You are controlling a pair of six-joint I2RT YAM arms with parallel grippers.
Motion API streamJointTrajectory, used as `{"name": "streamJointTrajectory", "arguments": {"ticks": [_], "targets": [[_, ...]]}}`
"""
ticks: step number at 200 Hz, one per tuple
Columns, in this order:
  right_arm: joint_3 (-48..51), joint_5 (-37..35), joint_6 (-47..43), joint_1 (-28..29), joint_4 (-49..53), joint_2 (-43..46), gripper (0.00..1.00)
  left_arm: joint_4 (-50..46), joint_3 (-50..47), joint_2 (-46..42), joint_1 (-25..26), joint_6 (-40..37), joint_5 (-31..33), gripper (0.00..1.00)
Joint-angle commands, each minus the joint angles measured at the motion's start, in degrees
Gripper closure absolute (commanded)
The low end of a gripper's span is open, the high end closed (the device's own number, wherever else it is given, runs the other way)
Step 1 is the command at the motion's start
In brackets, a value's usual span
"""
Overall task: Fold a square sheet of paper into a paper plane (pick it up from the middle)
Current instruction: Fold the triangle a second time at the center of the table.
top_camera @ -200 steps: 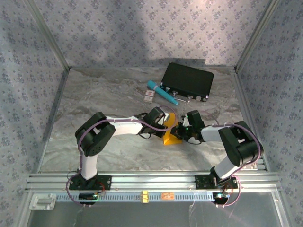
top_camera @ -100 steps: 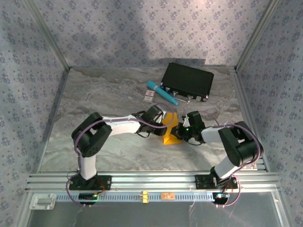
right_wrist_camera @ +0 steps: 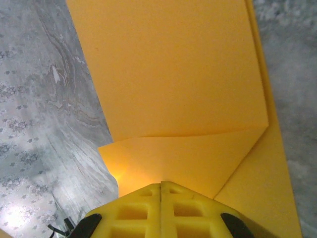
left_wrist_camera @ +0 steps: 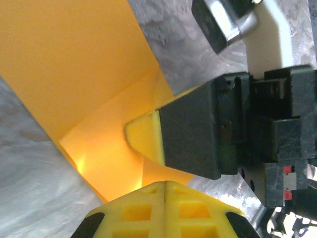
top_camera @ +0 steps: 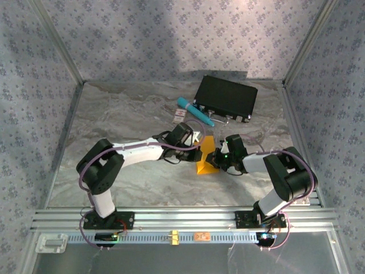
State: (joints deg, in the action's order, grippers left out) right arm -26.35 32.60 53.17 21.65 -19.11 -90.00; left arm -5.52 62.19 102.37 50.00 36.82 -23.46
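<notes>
The square sheet of paper (top_camera: 206,165) is below the left gripper (left_wrist_camera: 164,185), which is raised and shut empty, with the right gripper (right_wrist_camera: 161,185) staying clamped on it, so the fold is advancing.

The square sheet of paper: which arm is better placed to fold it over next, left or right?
Probably left. The right gripper is shut on the folded flap of the square sheet of paper, anchoring it; the left gripper, shut at the other side, could carry that over.

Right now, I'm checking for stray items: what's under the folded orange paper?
Grey marbled table shows around the folded paper sheet; whatever lies directly beneath is hidden by the sheet itself.
</notes>
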Motion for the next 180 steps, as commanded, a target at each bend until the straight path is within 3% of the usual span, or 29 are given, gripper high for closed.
{"name": "streamJointTrajectory", "arguments": {"ticks": [1, 42, 180], "targets": [[1.8, -4.1, 0.3, -0.6, 4.6, -0.2, 1.0, 2.5, -0.2, 2.1, 0.4, 3.5, -6.4, 1.0], [1.8, -4.0, 0.2, -0.8, 4.7, -0.1, 1.0, 3.3, 1.0, 5.0, 0.8, 3.8, -9.5, 1.0], [1.7, -3.3, 0.0, -0.8, 4.0, -1.1, 1.0, -0.9, 2.9, 10.0, 1.3, 2.2, -7.6, 1.0]]}}
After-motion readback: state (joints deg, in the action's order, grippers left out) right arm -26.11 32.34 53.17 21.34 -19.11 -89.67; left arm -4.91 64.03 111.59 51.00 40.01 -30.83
